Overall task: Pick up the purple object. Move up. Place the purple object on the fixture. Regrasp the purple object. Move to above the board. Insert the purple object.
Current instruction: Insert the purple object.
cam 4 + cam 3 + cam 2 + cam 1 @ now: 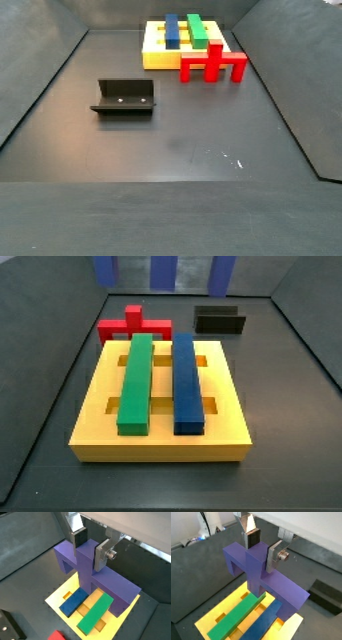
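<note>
In both wrist views the pincer (pixel 262 546) is clamped on the raised centre of the purple object (pixel 264 579), its silver fingers (pixel 102 555) pressed to either side. The cross-shaped block hangs above the yellow board (pixel 67 592), which carries a green bar (pixel 95 614) and a blue bar (pixel 74 601). In a side view, purple legs (pixel 163 269) show at the top edge, probably this block. The red cross-shaped block (pixel 214 63) stands beside the board; the fixture (pixel 124 96) sits apart, left of centre.

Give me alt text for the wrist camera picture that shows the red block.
The gripper holds the purple cross above the yellow board, which carries a blue bar and a green bar. A red block lies beside the board.
</note>
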Robot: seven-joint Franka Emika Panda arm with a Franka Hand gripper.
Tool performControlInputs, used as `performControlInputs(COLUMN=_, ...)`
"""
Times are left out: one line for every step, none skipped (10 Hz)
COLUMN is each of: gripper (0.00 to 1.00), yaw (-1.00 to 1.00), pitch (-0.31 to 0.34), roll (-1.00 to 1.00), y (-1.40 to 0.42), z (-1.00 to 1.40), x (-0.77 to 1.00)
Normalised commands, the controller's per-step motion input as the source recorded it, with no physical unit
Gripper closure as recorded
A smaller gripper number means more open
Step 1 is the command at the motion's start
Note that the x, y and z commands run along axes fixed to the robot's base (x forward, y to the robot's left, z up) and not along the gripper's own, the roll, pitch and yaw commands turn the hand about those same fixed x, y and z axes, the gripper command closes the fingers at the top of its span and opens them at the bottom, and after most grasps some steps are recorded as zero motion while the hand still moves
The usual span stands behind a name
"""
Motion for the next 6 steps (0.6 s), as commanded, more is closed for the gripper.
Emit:
performControlInputs(gripper=1.0, yaw=0.0, pitch=0.0, roll=-0.07, y=-0.4, z=-0.45, x=0.03)
performControlInputs(gripper=1.0, yaw=0.01, pitch=-0.04, roll=-0.09, y=-0.36, z=-0.45, x=0.0)
performControlInputs(gripper=1.0, yaw=0.13, pitch=-0.059, roll=0.0, y=-0.63, z=-0.37, x=0.0)
performControlInputs(gripper=1.0, yaw=0.19, pitch=-0.124, roll=0.03, y=-0.67, z=-0.49, x=0.0)
performControlInputs(gripper=1.0, yaw=0.24, pitch=-0.13, roll=0.1, y=-0.68, z=-0.41, x=0.0)
performControlInputs(gripper=1.0, yaw=0.26, pitch=-0.124, roll=0.15, y=-0.54, z=-0.38, x=0.0)
